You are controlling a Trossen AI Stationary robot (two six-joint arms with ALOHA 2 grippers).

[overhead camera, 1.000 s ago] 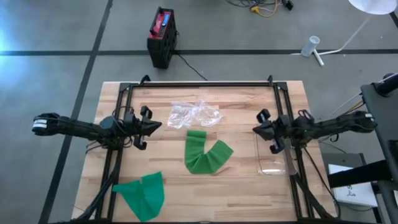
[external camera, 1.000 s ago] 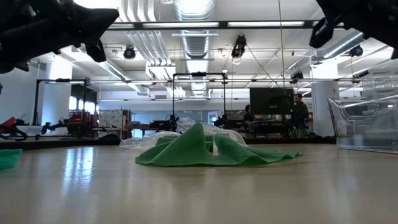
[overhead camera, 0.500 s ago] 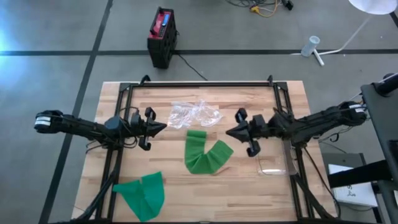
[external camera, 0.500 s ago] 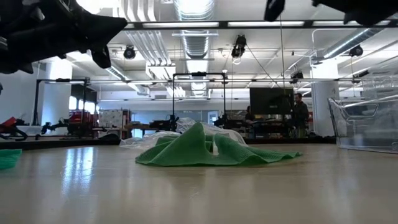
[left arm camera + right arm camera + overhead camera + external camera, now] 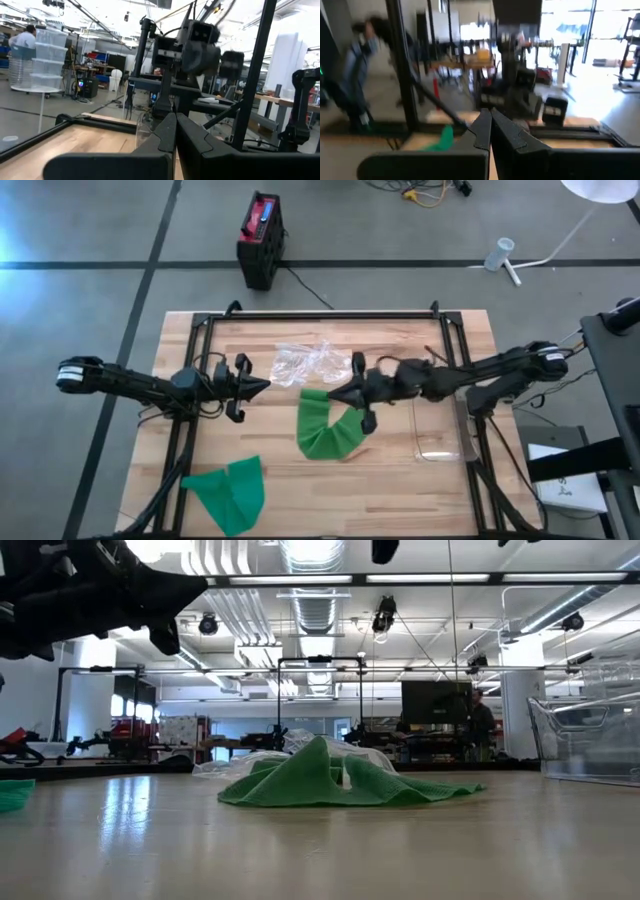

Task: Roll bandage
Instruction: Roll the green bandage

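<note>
Right gripper (image 5: 340,396), fingers pressed shut and empty, hovers high over the green bandage (image 5: 330,428); descending closed, it may only shove the cloth. Left gripper (image 5: 262,385) waits closed

Low view: both arms cropped by the top edge; right claw out of that frame. Second green bandage (image 5: 12,794) cut by the left edge, only a sliver visible. Clear bin (image 5: 590,740) cut at the right edge. Right wrist view: background motion-blurred, a person (image 5: 362,55) smeared beyond detail. High view: crumpled clear plastic (image 5: 312,363), contents indistinguishable.
</note>
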